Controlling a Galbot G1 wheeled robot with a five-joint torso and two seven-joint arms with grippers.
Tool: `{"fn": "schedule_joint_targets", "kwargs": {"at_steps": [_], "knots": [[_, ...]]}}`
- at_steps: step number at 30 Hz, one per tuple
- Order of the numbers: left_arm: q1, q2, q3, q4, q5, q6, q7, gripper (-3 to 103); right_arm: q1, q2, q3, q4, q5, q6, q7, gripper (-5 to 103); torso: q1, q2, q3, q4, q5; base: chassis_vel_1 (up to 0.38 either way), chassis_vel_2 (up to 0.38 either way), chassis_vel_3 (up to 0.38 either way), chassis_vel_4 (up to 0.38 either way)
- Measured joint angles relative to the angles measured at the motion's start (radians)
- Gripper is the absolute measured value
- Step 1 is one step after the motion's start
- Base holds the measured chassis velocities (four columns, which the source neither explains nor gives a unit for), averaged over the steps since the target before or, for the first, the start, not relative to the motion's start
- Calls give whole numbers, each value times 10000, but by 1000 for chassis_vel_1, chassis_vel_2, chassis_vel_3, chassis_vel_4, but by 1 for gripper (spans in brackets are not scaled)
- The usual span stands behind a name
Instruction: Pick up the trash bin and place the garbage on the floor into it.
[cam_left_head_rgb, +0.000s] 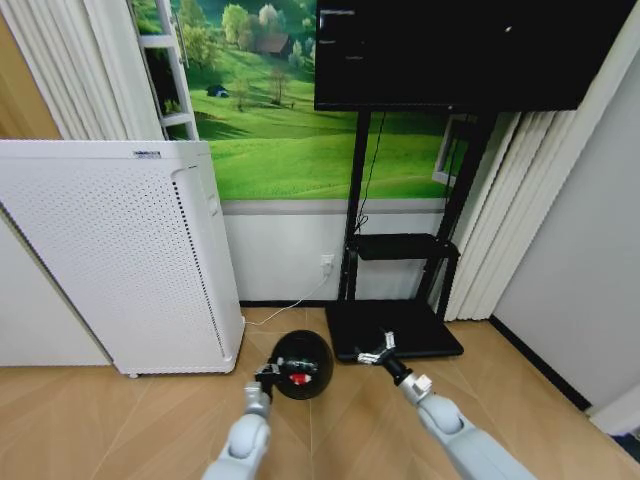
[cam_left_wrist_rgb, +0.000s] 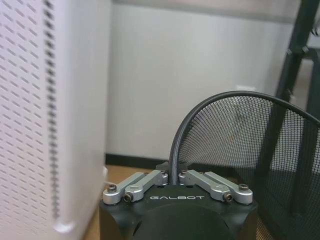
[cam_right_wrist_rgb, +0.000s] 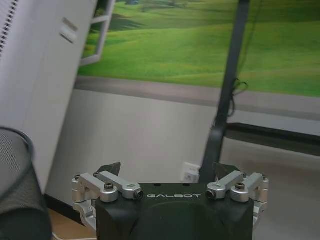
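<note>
The black wire-mesh trash bin (cam_left_head_rgb: 304, 362) is in front of me, held up off the parquet floor (cam_left_head_rgb: 140, 420), between the white appliance and the TV stand. My left gripper (cam_left_head_rgb: 267, 376) is shut on its rolled rim; the left wrist view shows the fingers (cam_left_wrist_rgb: 172, 172) pinched on the rim, with the mesh wall (cam_left_wrist_rgb: 240, 150) beyond. A piece of the garbage, red with a bit of white (cam_left_head_rgb: 298, 378), shows inside the bin's opening. My right gripper (cam_left_head_rgb: 380, 352) hangs open and holds nothing, just right of the bin, over the stand's base. In the right wrist view the gripper (cam_right_wrist_rgb: 167, 170) is spread, with the bin (cam_right_wrist_rgb: 15, 195) off to one side.
A tall white perforated appliance (cam_left_head_rgb: 120, 260) stands close on the bin's left. The black TV stand (cam_left_head_rgb: 395, 330) with its flat base and shelf sits right behind, under a dark screen (cam_left_head_rgb: 460, 50). A white cable (cam_left_head_rgb: 290, 305) runs along the wall. Open parquet lies nearer me.
</note>
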Motion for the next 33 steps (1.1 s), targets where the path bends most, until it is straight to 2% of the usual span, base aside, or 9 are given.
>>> {"fn": "schedule_joint_targets", "kwargs": {"at_steps": [3, 6, 12, 22, 24, 33], "knots": [[353, 296, -263, -690, -266, 3, -39, 3, -39, 14, 248, -486, 71, 76, 120, 100, 0, 1, 0, -1, -3, 0, 0, 0, 0], [834, 616, -586, -1507, -503, 40, -76, 3, 186, 41, 344, -1732, -72, 644, 268, 100, 0, 2, 0, -1, 1, 0, 0, 0, 0], [1435, 698, -946, -2279, -613, 42, -61, 3, 176, 31, 423, -2700, 67, 835, 347, 100, 0, 2, 0, -2, -3, 0, 0, 0, 0], [1958, 643, -1135, -2711, -635, -3, 7, 3, -317, 665, 936, -2961, -405, 880, 1063, 100, 0, 2, 0, -1, -2, 0, 0, 0, 0], [2091, 619, -1171, -2822, -635, -7, 28, 3, -489, 785, 1116, -2982, -441, 645, 1235, 100, -1, 2, 0, -2, -1, 0, 0, 0, 0], [2377, 483, -1329, -2913, -617, -175, 199, 3, -624, 953, 1411, -3156, -350, 671, 1006, 100, -1, 3, -1, -2, -1, 0, 0, 0, 0]]}}
